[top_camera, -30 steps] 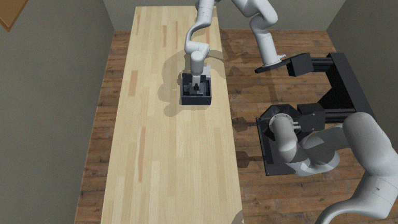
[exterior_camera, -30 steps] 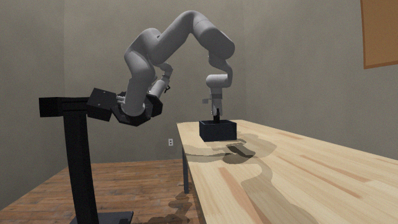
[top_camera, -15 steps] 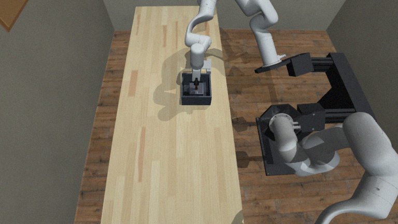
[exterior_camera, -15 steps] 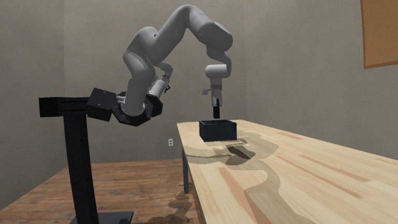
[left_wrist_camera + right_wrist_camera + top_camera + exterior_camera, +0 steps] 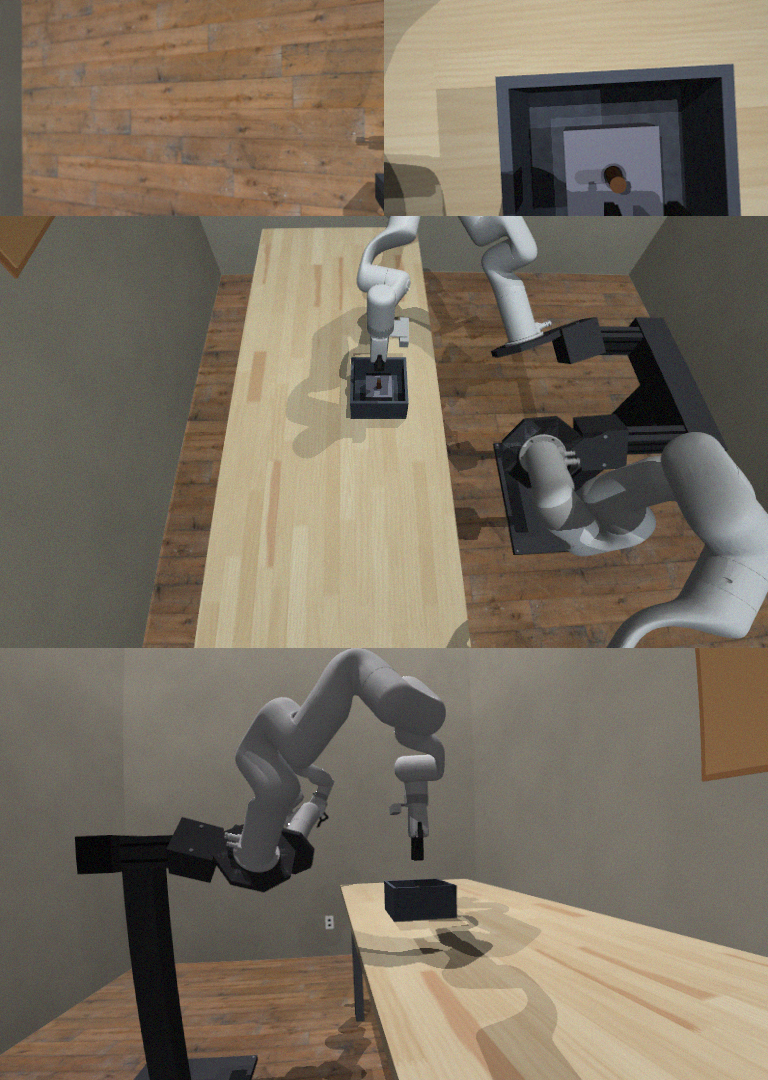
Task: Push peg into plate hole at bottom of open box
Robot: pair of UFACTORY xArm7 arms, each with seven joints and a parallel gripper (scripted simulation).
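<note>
A brown peg stands upright in the round hole of the pale grey plate, its upper part sticking up above the plate. How deep its lower end sits is hidden. The plate lies at the bottom of the dark open box. My right gripper hangs above the box, clear of the peg, with its fingers partly open and nothing between them. My left gripper is open and empty, far from the box, beyond the robot's stand.
The box stands on the wooden table, near the edge on the robot's side. Its four walls rise around the plate. The black robot stand is beside the table. The left wrist view shows mostly the wooden floor.
</note>
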